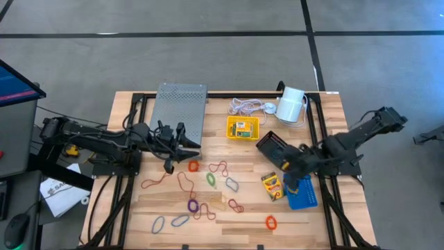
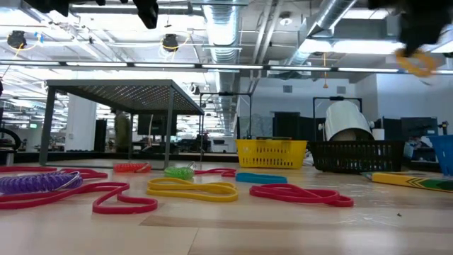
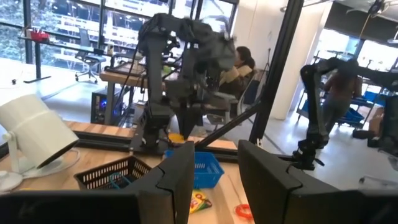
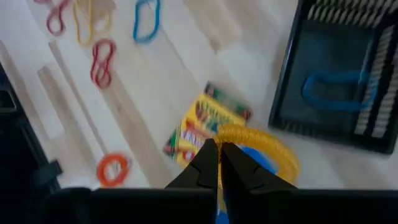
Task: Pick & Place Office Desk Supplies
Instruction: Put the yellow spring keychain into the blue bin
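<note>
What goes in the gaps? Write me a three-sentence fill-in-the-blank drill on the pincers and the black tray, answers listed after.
1. The right pincer is shut on a ___ rubber band.
2. In the black mesh tray lies one ___ loop.
3. The left pincer stands open above the table and holds ___.

Missing words: yellow; blue; nothing.

Colours showing across the wooden table

Yellow tray [image 1: 243, 128], blue tray [image 1: 303, 194], black mesh tray [image 1: 272, 147], and an orange band [image 1: 270, 222] are showing.
</note>
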Motion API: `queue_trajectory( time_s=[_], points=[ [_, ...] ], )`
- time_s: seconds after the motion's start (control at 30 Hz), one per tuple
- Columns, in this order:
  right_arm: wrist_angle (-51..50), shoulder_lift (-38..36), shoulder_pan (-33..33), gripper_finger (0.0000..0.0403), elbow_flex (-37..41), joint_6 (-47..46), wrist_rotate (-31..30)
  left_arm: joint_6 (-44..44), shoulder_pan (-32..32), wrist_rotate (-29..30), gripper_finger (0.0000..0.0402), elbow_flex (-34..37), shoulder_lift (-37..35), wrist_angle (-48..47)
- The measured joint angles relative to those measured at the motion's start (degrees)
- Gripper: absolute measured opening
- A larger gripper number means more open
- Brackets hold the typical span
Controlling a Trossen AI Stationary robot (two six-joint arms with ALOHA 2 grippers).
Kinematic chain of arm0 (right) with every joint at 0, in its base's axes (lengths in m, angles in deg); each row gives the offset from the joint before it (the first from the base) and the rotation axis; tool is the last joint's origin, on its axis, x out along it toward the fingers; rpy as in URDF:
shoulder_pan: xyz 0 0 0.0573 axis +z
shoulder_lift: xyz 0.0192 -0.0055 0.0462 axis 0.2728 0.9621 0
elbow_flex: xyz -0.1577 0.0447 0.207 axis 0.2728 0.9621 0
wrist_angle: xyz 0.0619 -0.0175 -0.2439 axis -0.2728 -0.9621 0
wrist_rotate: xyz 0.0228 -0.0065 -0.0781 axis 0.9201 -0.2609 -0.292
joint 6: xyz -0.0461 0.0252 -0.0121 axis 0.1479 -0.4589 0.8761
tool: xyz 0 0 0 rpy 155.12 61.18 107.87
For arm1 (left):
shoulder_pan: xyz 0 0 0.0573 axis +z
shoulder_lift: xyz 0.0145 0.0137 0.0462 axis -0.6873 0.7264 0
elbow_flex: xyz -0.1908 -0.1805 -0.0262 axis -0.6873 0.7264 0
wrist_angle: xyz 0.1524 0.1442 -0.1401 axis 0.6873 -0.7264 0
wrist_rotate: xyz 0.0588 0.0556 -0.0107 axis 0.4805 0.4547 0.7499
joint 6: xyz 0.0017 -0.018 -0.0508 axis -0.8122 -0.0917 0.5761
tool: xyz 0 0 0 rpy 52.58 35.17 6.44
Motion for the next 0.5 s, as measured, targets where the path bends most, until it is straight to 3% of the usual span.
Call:
queue_trajectory(
  time_s=[0.27,0.5],
  points=[
    [2.8,-3.2,10.7,0.0,7.2,-13.9,0.0,0.4,0.0,0.0,0.012,0.0,0.0,0.2],
    [4.5,-0.1,16.4,0.0,8.7,-21.7,0.1,0.4,0.0,0.1,0.012,0.0,0.0,0.5]
  ],
)
